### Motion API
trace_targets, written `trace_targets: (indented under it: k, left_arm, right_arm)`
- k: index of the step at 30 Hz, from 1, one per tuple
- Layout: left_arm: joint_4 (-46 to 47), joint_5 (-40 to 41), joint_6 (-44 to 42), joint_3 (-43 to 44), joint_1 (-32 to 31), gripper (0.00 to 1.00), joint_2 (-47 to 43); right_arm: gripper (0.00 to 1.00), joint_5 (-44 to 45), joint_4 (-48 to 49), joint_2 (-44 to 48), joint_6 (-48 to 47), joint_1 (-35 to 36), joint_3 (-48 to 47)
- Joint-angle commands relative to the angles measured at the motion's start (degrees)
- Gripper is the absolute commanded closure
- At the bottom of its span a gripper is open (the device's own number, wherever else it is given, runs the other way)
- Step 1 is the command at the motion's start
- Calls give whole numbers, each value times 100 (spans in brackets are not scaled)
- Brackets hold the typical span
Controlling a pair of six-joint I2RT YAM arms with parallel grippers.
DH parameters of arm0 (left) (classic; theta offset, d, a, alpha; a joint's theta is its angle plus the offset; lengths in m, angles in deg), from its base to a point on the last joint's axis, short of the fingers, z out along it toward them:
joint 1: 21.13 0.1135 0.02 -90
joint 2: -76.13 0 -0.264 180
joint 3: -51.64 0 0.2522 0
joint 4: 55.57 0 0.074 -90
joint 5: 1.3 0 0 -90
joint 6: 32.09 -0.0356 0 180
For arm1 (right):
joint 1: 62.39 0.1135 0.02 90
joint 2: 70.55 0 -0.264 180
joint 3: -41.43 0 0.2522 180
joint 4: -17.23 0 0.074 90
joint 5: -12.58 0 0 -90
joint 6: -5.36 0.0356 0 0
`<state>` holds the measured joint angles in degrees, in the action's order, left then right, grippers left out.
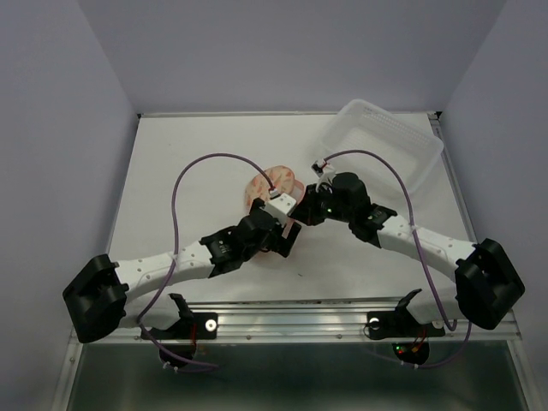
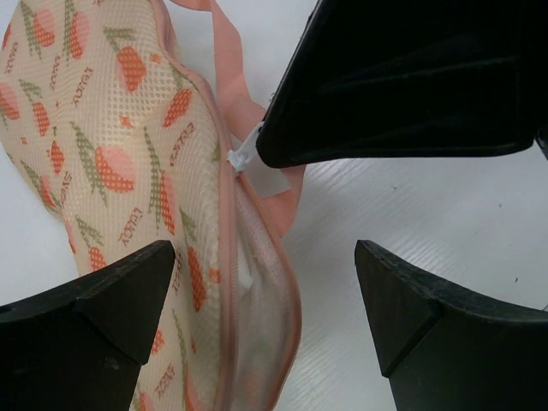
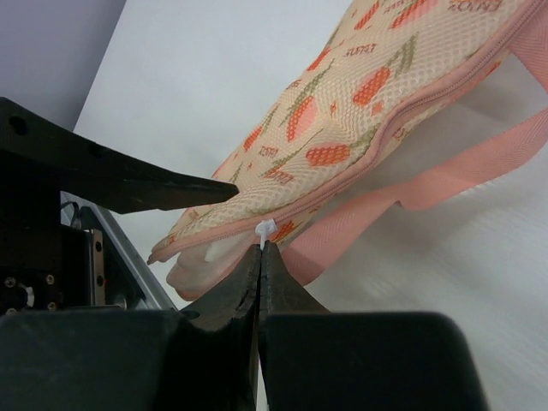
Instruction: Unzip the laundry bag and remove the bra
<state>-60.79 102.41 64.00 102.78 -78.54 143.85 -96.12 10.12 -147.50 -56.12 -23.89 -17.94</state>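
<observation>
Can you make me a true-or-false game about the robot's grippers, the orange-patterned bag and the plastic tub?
1. The left gripper is open. True.
2. The right gripper is open too. False: it is shut on the white zipper tab.
3. The bag has an orange and green pattern. True.
4. The plastic tub sits on top of the bag. False: it stands apart from it, near the far right corner of the table.
5. The bag is zipped shut all the way. False: one end gapes open.
</observation>
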Motion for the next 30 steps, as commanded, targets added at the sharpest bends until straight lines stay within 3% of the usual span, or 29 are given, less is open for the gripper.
trace_targets:
  k: [1, 3, 5, 6, 8, 10, 18, 25, 30]
  left_arm:
    - [228, 184, -99, 383, -86, 2, 214]
    - [228, 272, -108, 445, -130, 10, 346]
    - [131, 412, -73, 489, -157, 37, 531]
    - [96, 456, -38, 515, -148, 65, 627]
    - [-9, 500, -11, 515, -148, 85, 681]
    - [-62, 536, 50, 463, -148, 98, 663]
    - [-229, 562, 261, 76, -183, 100, 154]
    - [-387, 597, 472, -153, -183, 100, -391]
    - [-581, 842, 770, -205, -183, 100, -506]
  right_arm:
    - [99, 173, 196, 57, 14, 79, -343]
    - [99, 200, 187, 39, 23, 131, -370]
    - [99, 191, 187, 48, 14, 131, -379]
    - [99, 200, 187, 74, 23, 131, -379]
    - [99, 243, 178, 118, -3, 131, -370]
    - [99, 340, 135, 189, -56, 131, -335]
    - [99, 1808, -243, 250, -513, -61, -458]
    - [99, 2045, -349, 40, -92, -1439, -634]
    - [99, 1609, -306, -127, -48, -1750, -827]
